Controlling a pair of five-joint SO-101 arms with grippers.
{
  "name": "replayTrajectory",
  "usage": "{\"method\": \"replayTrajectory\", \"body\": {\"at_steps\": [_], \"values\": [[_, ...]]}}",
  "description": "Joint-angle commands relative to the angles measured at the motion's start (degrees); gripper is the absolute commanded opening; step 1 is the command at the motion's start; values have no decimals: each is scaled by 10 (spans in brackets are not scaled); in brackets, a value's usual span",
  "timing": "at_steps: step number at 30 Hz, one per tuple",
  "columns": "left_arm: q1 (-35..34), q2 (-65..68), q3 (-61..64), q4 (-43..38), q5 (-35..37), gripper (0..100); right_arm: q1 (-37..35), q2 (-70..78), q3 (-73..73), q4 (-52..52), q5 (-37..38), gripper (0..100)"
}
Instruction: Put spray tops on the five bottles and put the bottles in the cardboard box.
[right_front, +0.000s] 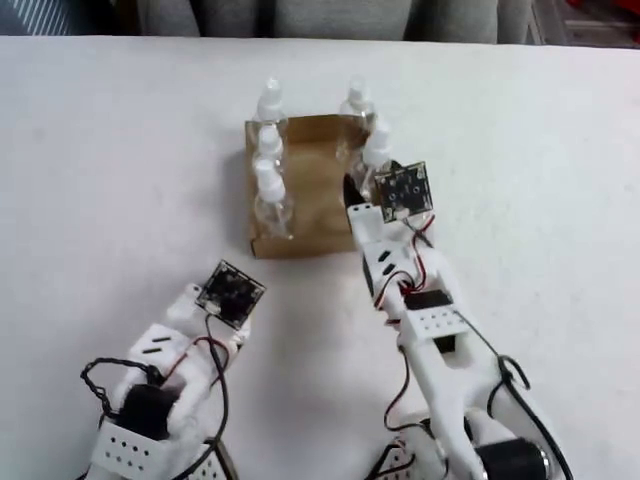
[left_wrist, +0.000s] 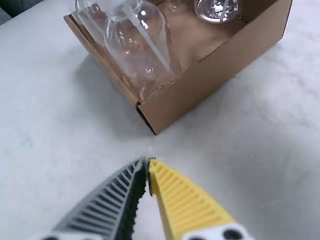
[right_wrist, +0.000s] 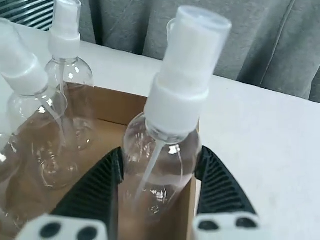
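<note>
Bottle stands in the cardboard box at 2 o'clock, clamped by the right gripper (spray top on). Left gripper, closed and empty, sits at the box's 7 o'clock.

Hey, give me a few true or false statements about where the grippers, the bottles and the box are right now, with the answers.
1. The left gripper is shut over the table, short of the cardboard box. True.
2. The bottle between the right gripper's fingers lacks a spray top. False: it wears a white spray top.
3. The box lies tipped on its side. False: it sits open side up, with bottles upright in it.
4. Five bottles stand at the box in the high view. True.
</note>
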Motion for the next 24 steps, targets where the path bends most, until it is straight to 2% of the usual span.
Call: {"method": "replayTrajectory", "body": {"at_steps": [1,8,13,24], "values": [[-1,-9,-1,2,-5,27,5,29,-56,-8,10,16],[0,-9,-1,2,-5,27,7,106,-105,-6,12,16],[0,-9,-1,2,-5,27,3,131,-111,-6,55,16],[-1,-9,-1,2,-5,27,-6,175,-107,-6,59,16]]}}
